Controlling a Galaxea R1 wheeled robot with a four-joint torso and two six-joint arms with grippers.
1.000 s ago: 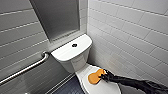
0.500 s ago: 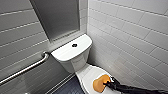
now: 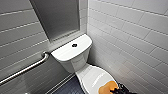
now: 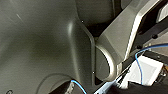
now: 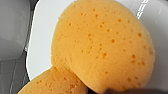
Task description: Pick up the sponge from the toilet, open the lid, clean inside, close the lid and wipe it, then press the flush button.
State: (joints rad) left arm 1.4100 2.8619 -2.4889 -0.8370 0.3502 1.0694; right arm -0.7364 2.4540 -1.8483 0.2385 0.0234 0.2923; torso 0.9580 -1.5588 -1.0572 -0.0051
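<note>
White tiled walls (image 3: pixel 130 35) close in around the toilet (image 3: pixel 75 60), leaving little room at the sides. The right gripper (image 3: pixel 117 90) is clamped on the sponge (image 3: pixel 107 89), which bulges orange from its grip and presses flat on the closed, glossy lid (image 3: pixel 93 78). How narrow the jaws stand is hidden by the sponge. Tiles rise near the gripper's outer side. Ahead of it the bare lid runs toward the tank, with the flush button (image 3: pixel 74 45) well apart. The dark arm reaches in low from the robot's right.
</note>
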